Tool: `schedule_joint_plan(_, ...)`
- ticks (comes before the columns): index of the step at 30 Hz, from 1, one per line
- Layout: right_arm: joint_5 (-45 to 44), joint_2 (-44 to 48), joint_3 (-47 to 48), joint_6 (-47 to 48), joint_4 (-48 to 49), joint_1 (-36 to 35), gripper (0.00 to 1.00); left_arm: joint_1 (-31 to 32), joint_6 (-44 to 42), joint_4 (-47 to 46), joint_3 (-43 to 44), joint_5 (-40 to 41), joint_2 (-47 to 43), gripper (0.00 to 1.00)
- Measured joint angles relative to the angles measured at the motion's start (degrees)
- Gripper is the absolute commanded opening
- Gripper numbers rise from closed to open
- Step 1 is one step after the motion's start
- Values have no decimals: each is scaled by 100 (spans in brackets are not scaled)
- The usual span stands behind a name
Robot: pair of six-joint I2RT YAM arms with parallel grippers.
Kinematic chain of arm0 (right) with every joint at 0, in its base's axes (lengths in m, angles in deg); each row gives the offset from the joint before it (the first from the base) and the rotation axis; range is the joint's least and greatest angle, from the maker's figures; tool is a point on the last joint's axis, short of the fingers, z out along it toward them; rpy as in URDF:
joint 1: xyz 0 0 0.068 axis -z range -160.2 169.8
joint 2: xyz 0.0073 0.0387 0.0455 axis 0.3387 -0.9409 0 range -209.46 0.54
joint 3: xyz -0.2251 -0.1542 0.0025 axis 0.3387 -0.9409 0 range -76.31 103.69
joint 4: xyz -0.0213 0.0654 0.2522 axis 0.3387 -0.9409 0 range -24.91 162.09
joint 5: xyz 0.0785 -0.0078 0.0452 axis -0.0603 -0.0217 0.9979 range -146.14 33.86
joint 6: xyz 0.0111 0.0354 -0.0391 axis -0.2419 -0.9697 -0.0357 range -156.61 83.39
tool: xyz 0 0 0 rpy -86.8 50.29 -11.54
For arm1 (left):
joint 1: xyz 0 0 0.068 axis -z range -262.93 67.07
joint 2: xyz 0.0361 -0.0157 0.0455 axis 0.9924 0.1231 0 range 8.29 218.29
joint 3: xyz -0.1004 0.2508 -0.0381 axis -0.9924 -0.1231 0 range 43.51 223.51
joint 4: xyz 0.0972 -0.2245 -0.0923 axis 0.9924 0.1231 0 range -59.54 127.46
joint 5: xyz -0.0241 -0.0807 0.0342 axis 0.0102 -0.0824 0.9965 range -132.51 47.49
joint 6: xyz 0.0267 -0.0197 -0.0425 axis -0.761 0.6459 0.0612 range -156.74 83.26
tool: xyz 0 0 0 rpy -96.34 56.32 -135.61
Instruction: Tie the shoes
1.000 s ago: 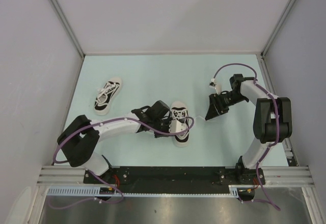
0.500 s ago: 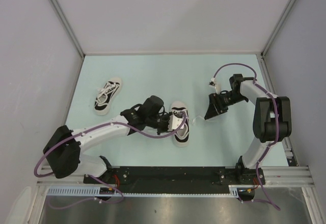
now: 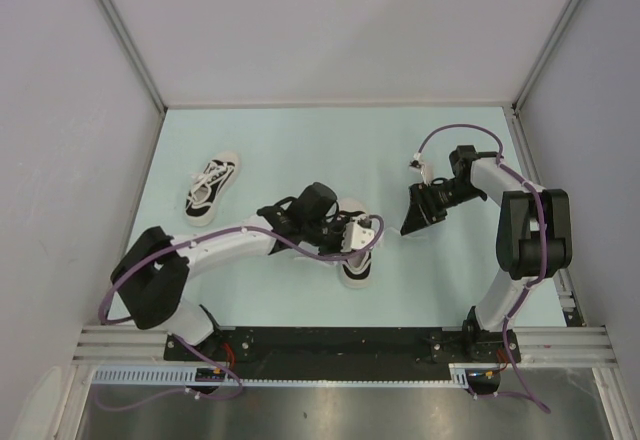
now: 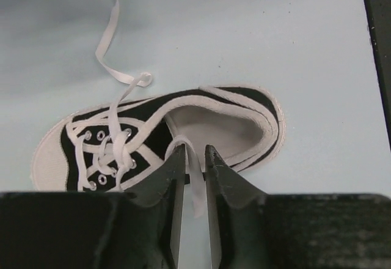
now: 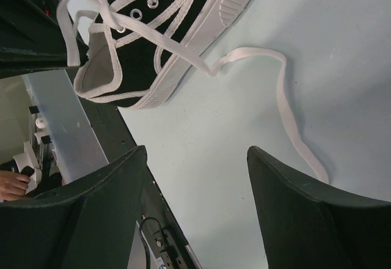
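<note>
The near shoe [image 3: 356,265] lies mid-scene, long axis approx. near-to-far, toe probably pointing away from the robot. The left gripper [image 4: 194,150] is over its heel opening, jaws almost together w/ a lace [image 4: 195,189] between; pinched or not, cannot tell. The right gripper [image 5: 197,153] is wide open, empty. The other shoe [image 3: 212,188] lies far left, toe far-right.

Robot lab test cell: grey panel walls [image 3: 60,110], aluminium frame rail [image 3: 340,340], pale-blue table [image 3: 300,150].
</note>
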Motion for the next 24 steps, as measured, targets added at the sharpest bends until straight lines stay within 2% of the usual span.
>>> schedule_joint_plan(3,0,0,0,46,-28,0,73,-11,-328,232,87,107,-79,34)
schedule_joint_plan(7,-2,0,0,83,-74,0,73,-33,-953,990,85,264,-448,40)
schedule_joint_plan(10,0,0,0,98,-120,0,73,-39,-1335,1493,85,431,-756,49)
schedule_joint_plan(11,0,0,0,114,-140,0,73,-63,-1410,1609,85,481,-828,56)
schedule_joint_plan(13,0,0,0,122,-164,0,73,-118,-1480,1744,85,540,-925,60)
schedule_joint_plan(18,0,0,0,133,-179,0,73,-188,-1331,1908,433,575,-824,57)
schedule_joint_plan(21,0,0,0,136,-181,0,73,-179,-1084,1862,1080,564,-417,55)
schedule_joint_plan(24,-2,0,0,140,-192,0,73,-155,-925,1663,1377,538,-111,53)
